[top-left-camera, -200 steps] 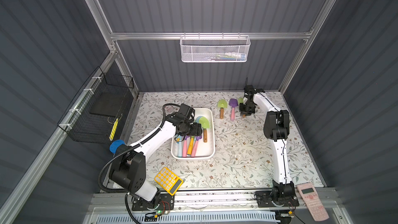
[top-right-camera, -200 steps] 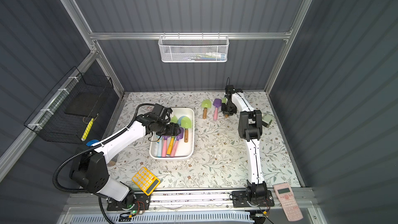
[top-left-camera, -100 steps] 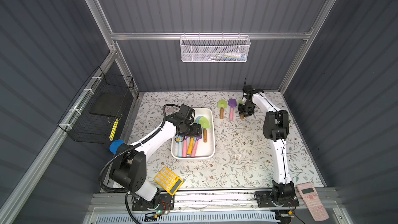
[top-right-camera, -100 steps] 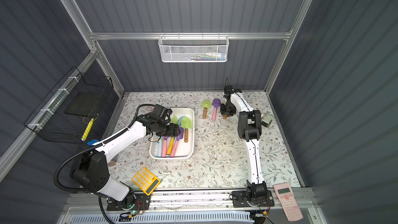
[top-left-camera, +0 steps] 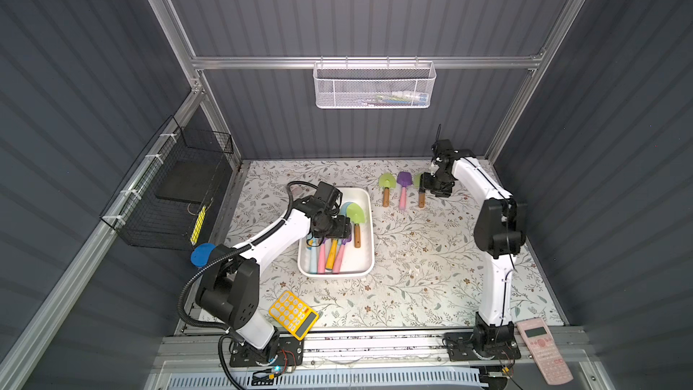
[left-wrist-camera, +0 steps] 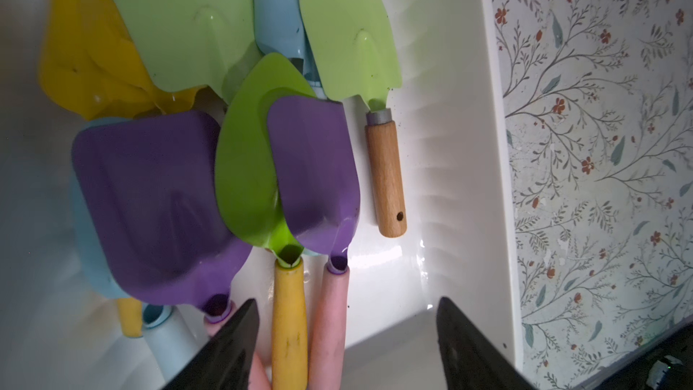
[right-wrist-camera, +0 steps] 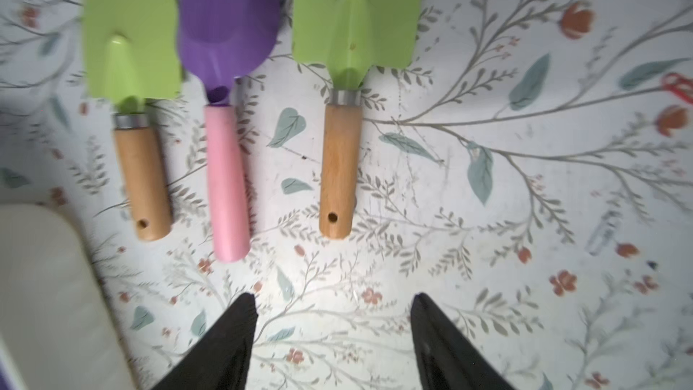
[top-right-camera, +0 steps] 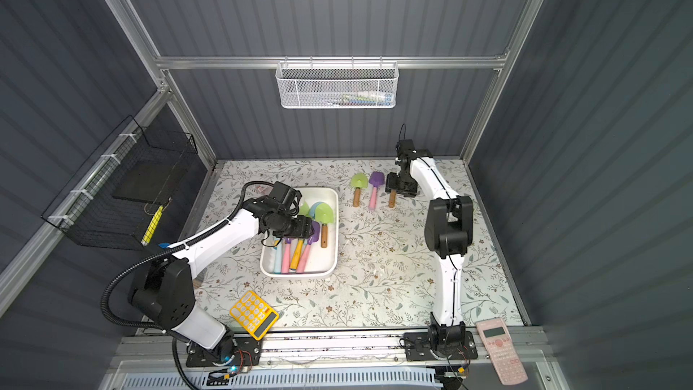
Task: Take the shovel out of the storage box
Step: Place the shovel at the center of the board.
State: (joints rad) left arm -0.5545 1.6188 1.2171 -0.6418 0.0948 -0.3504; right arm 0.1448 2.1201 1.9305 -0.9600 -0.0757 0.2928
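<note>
1. The left gripper (left-wrist-camera: pixel 345 307) stands wide open. A yellow handle (left-wrist-camera: pixel 288 313) and a pink handle (left-wrist-camera: pixel 332 313) lie between its fingers, and neither pad visibly presses on them.
2. Those handles belong to a green shovel (left-wrist-camera: pixel 247 151) and a purple shovel (left-wrist-camera: pixel 315 174). Both are piled with other shovels inside the storage box (left-wrist-camera: pixel 450 144). A wood-handled shovel (left-wrist-camera: pixel 352 43) lies next to the box wall.
3. The right gripper (right-wrist-camera: pixel 333 298) is parted just as wide and holds nothing, with only the floral mat (right-wrist-camera: pixel 487 219) between its fingers.
4. Just past its tips, three shovels lie side by side on the mat: a round green one (right-wrist-camera: pixel 131 31), a purple scoop (right-wrist-camera: pixel 228 13) and a square green one (right-wrist-camera: pixel 356 13).
5. In both top views the storage box (top-left-camera: pixel 362 262) sits left of centre in the frame, with the left gripper over its middle. The row of three lies up and to the right of it, near the back wall, and the right gripper covers the rightmost blade.
</note>
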